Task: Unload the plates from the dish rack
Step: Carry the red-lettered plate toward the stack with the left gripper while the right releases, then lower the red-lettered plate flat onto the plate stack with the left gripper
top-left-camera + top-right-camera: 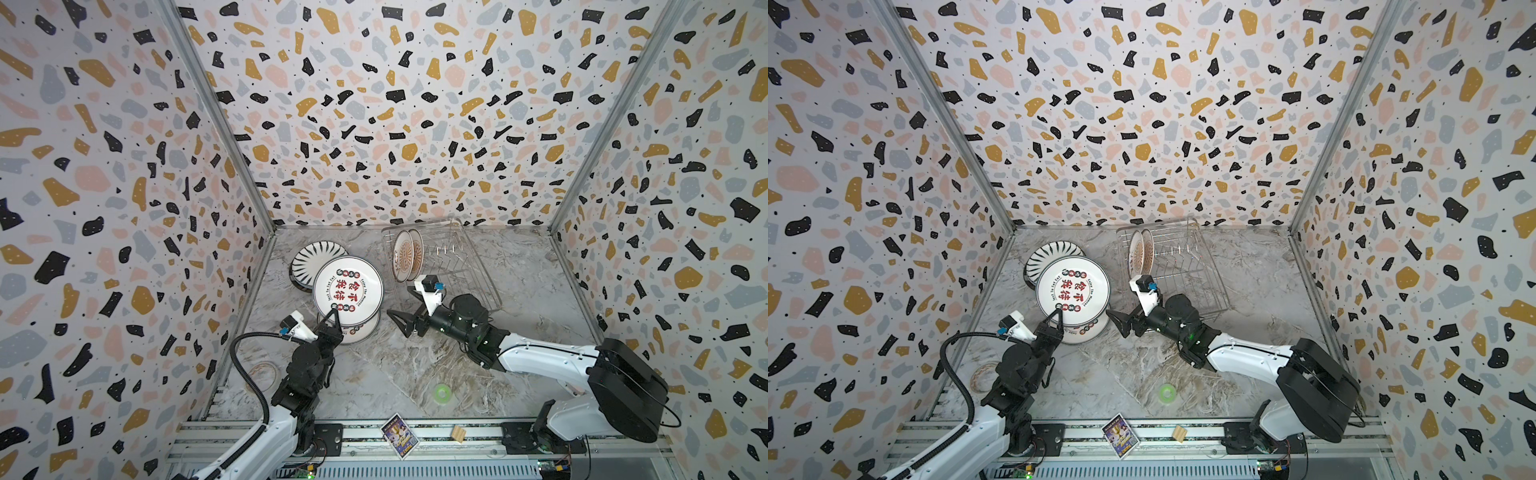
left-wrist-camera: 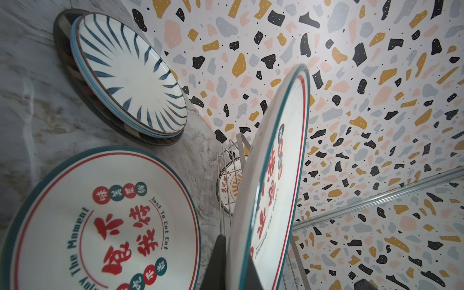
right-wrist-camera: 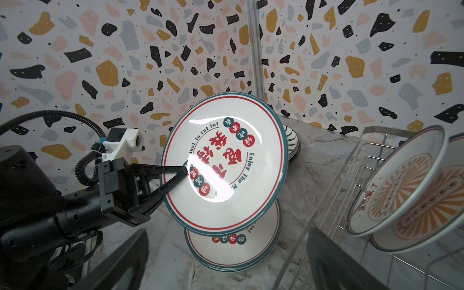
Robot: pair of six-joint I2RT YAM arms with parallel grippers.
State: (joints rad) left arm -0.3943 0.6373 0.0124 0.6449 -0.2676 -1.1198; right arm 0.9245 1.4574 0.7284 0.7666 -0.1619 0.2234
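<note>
The left arm rises from the near rail, bends at the elbow and reaches toward the back, its hand (image 1: 333,312) pressed together on the near rim of a lettered plate (image 1: 348,291). That plate is glossy white with a teal edge, a thin red ring and red characters, and it is held tilted above a stack of like plates (image 1: 362,333) lying flat on the surface (image 1: 395,365). In the right wrist view the pinching fingers (image 3: 175,173) meet as a black wedge on the plate's face. Behind, close to the left wall, a striped plate (image 1: 309,255) with dark radial strokes lies on top of a darker dish. The marble-look surface gives open room between the two arms, broken only by a small green ring (image 1: 441,392) toward the front. To the right stands the dish rack (image 1: 457,270), shiny silver wire with low sides, set askew near the back wall. Two sunburst plates (image 1: 405,253) stand on edge at its left end, and the prongs beyond them are bare. The right arm stretches low from the near right corner, its hand (image 1: 400,302) spread wide, pointing left just before the rack's near corner and touching nothing. On the front rail lie a bright card (image 1: 399,435) and a small wooden block (image 1: 458,434).
</note>
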